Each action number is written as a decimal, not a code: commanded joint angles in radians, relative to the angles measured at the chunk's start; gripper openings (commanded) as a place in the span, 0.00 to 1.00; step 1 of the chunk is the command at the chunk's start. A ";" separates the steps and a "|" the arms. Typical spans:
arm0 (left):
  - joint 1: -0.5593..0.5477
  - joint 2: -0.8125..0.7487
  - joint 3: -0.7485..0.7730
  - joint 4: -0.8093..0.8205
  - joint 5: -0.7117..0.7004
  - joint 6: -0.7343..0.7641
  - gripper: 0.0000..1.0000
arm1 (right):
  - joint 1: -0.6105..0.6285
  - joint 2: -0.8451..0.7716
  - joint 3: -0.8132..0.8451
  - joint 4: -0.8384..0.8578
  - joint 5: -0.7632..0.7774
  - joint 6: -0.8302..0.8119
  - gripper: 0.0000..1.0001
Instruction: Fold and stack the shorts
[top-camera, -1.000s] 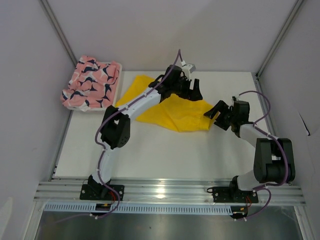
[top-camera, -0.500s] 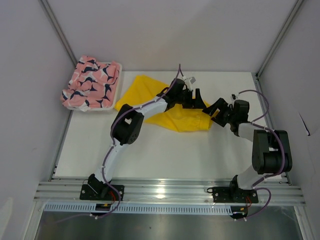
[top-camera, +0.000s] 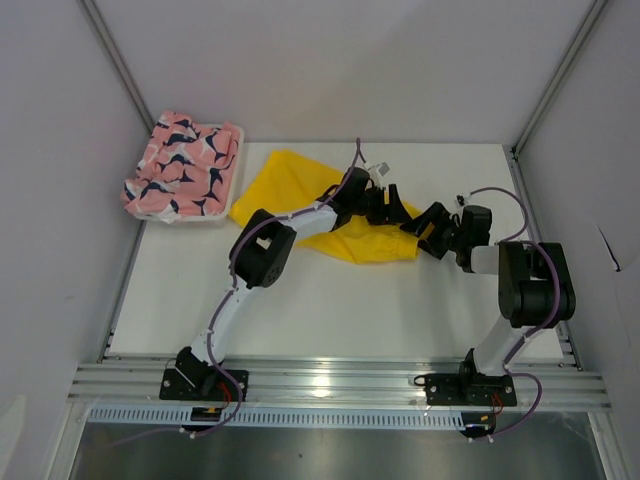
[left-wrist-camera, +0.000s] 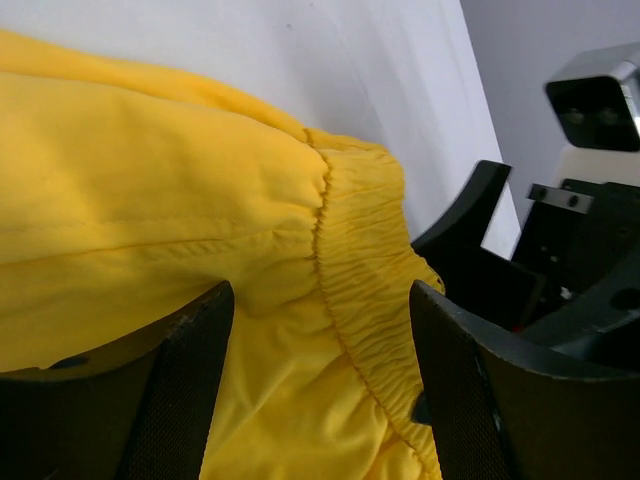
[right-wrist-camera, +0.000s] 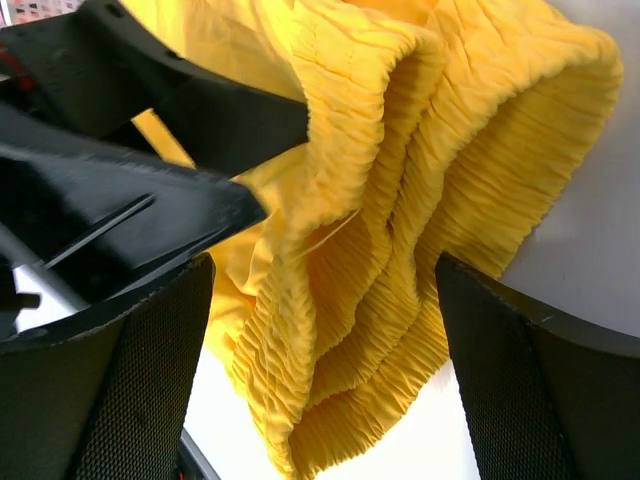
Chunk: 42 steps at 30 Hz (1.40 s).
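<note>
The yellow shorts (top-camera: 300, 200) lie crumpled on the white table at the back middle. My left gripper (top-camera: 388, 203) is open, low over their right end, its jaws either side of the elastic waistband (left-wrist-camera: 360, 290). My right gripper (top-camera: 428, 228) is open at the shorts' right edge, facing the bunched waistband folds (right-wrist-camera: 400, 270), with the left gripper's fingers (right-wrist-camera: 150, 110) close at its left. The pink whale-print shorts (top-camera: 180, 165) lie in a heap at the back left.
The pink shorts rest on a white basket (top-camera: 236, 150) at the back left corner. Grey walls close in the table on the left, back and right. The two grippers are nearly touching over the yellow cloth.
My left gripper has moved right and down onto the shorts' waistband end. My right gripper has moved in to the left toward it. The cloth has not been lifted.
</note>
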 joint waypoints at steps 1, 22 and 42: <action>-0.011 0.041 -0.009 -0.008 0.022 -0.007 0.74 | 0.005 -0.077 -0.019 0.010 0.038 -0.016 0.93; -0.002 -0.014 -0.250 0.216 0.005 -0.041 0.75 | 0.013 -0.155 -0.071 -0.003 0.046 -0.021 0.81; -0.003 -0.023 -0.278 0.245 0.000 -0.046 0.76 | 0.062 -0.120 -0.063 -0.001 0.077 -0.015 0.84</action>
